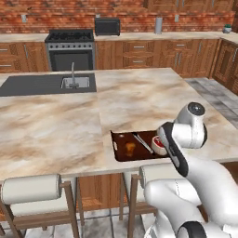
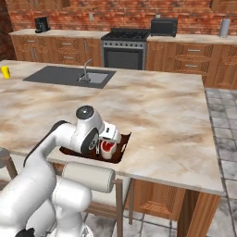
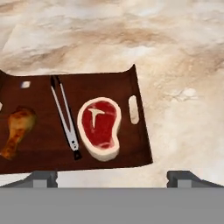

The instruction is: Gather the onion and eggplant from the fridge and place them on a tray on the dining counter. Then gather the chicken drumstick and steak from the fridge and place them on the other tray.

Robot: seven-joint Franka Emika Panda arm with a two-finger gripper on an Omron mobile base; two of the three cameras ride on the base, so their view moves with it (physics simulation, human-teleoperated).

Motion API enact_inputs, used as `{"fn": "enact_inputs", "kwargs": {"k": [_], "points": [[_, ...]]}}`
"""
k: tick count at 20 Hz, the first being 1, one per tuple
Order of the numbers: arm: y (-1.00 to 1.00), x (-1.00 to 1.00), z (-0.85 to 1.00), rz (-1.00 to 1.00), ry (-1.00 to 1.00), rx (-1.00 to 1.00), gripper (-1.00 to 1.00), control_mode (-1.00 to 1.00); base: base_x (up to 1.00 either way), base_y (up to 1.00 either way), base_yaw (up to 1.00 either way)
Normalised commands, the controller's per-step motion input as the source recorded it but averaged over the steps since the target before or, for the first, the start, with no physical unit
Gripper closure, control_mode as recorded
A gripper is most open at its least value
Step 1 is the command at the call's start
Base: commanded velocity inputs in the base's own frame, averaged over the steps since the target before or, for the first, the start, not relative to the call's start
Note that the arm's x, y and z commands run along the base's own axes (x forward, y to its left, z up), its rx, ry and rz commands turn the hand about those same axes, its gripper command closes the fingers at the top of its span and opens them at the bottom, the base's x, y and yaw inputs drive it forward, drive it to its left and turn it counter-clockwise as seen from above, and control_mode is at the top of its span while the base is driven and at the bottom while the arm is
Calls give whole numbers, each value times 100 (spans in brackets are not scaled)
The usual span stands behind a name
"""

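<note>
Nearest the hand camera, the gripper (image 3: 111, 177) has its two finger tips (image 3: 43, 177) spread as wide as they go, with nothing between them; it hangs above the near rim of the other tray (image 3: 141, 131), which sits at the near edge of the dining counter (image 3: 183, 65). Just beyond the tips and between them lies the steak (image 3: 99, 127), flat on the tray's right half, its long axis running from the near rim toward the far rim, close to the right-hand handle slot. Beside it to the left lie a pair of metal tongs (image 3: 64, 116), parallel to it and not quite touching. Further left, near the tray's left end, is the chicken drumstick (image 3: 16, 130), thin end toward the near rim. Both meats being on the tray, the job looks about done, and the coming move is probably a straight lift away, since the steak lies right under the open fingers.
</note>
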Motion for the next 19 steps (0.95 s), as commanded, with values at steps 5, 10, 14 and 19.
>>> {"fn": "enact_inputs", "kwargs": {"k": [5,10,14,19], "points": [[-5,-99,74,-1,-6,3,-100,-100,0,0,0],[15,-100,72,0,-11,0,-100,-100,0,0,0],[33,-82,72,0,-15,0,-100,-100,0,0,0],[60,-47,55,0,-8,-2,-100,-100,0,0,0]]}}
